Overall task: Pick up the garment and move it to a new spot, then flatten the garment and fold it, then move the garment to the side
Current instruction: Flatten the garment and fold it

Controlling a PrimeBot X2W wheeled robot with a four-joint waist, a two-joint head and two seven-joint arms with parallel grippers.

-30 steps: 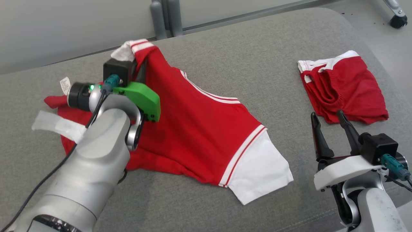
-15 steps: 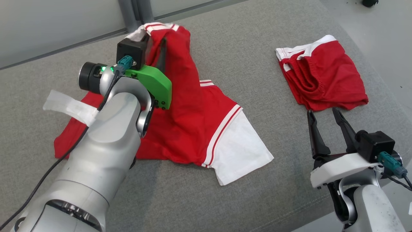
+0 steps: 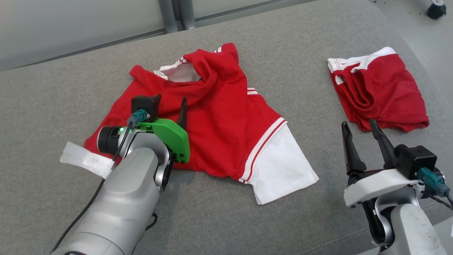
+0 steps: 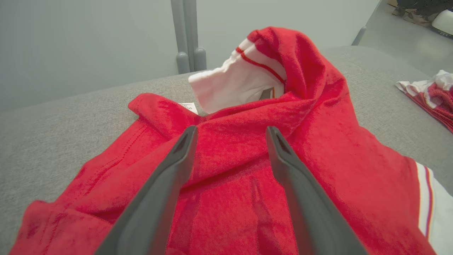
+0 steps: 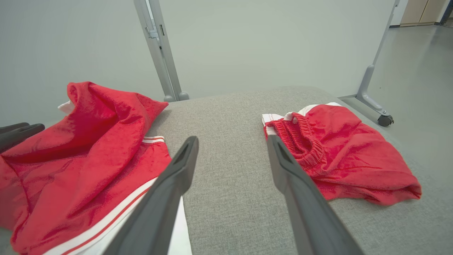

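Red-and-white cotton T-shirt lies under the left claw, fingers wide apart, holding nothing; its white label is unreadable.

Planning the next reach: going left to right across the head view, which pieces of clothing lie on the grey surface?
Red shirt → its white sleeve → red shorts. The claws overlap these, so they are left out.

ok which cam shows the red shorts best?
Head view: the red shorts lie almost fully visible from above. Right wrist view is closer, but a finger overlaps one corner. Left wrist view catches an edge.
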